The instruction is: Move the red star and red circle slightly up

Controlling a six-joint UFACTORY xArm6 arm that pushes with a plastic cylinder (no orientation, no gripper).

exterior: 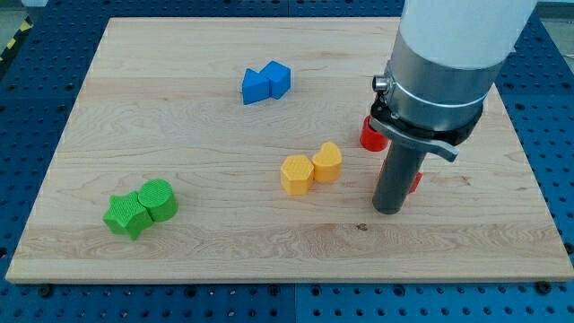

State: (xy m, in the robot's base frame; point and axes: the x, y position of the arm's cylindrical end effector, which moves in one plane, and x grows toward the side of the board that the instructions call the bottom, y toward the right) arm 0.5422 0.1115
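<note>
Blue pegboard surrounds the wooden bench point(179, 242). No fingers are fitted; my tip point(388, 210) rests at the view's right. The red circle point(371, 135) is half hidden behind the arm, and a red sliver point(415, 184), probably the red star, is just beside the tip's right. With both reds occluded, a push upward could slip off an edge and part the pair. Neither heading nor long axis can be told.

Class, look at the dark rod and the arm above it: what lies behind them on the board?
Two red pieces peek out behind the arm: a red circle at the rod's left and a red sliver at its right. The sliver is mostly covered, so its shape cannot be told. My tip rests below them.
</note>
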